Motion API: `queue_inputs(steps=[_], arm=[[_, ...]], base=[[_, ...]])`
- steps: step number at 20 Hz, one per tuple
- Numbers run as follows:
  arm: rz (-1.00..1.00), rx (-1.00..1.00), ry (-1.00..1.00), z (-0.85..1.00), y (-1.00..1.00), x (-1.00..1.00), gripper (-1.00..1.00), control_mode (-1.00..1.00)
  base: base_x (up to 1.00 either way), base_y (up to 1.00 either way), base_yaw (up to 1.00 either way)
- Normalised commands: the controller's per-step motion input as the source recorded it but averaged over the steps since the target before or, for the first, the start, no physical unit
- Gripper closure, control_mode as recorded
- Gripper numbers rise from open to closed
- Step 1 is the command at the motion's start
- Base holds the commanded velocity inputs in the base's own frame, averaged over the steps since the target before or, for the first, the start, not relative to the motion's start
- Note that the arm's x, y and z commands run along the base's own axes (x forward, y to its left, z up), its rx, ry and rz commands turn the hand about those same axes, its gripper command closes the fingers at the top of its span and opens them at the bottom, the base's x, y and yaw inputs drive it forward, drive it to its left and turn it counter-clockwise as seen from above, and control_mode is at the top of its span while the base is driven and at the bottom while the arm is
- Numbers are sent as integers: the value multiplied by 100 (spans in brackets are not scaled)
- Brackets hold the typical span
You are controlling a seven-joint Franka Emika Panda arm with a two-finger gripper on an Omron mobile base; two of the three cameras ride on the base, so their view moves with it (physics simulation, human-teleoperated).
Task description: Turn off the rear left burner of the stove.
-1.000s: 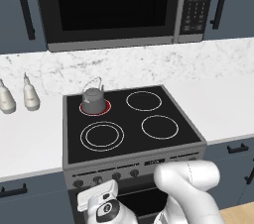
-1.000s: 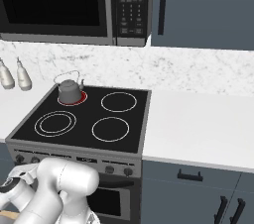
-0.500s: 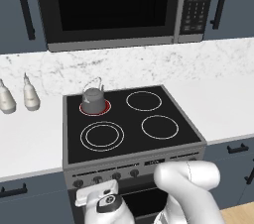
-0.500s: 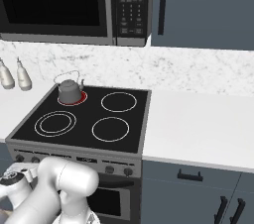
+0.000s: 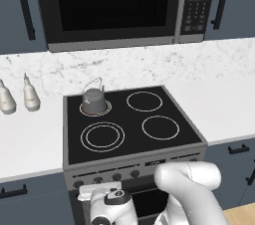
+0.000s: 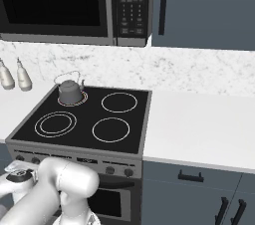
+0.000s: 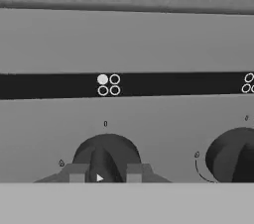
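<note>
Fingers straddling a knob, seemingly gripping it, rear left burner no longer red (kettle on it)

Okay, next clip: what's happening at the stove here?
The arm has its gripper down at the stove's front panel, one finger on each side of a dark knob under the rear-left marker. The rear left burner no longer glows red beneath a grey kettle, so it looks off.

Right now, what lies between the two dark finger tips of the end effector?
In the hand view, the leftmost round dark knob of the grey steel stove front sits between the fingertips of the end effector, its ridge centred in the gap.
</note>
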Motion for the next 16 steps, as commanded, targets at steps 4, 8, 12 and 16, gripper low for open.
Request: queue_inputs(steps=[4,8,12,16], arm=[[-28,27,0,0,-27,0,100,-100],[-32,27,0,0,-24,0,100,-100],[-35,24,0,0,-17,0,100,-100],[-31,12,0,0,-8,0,100,-100]], base=[[0,0,0],[0,0,0],[0,0,0],[0,0,0]])
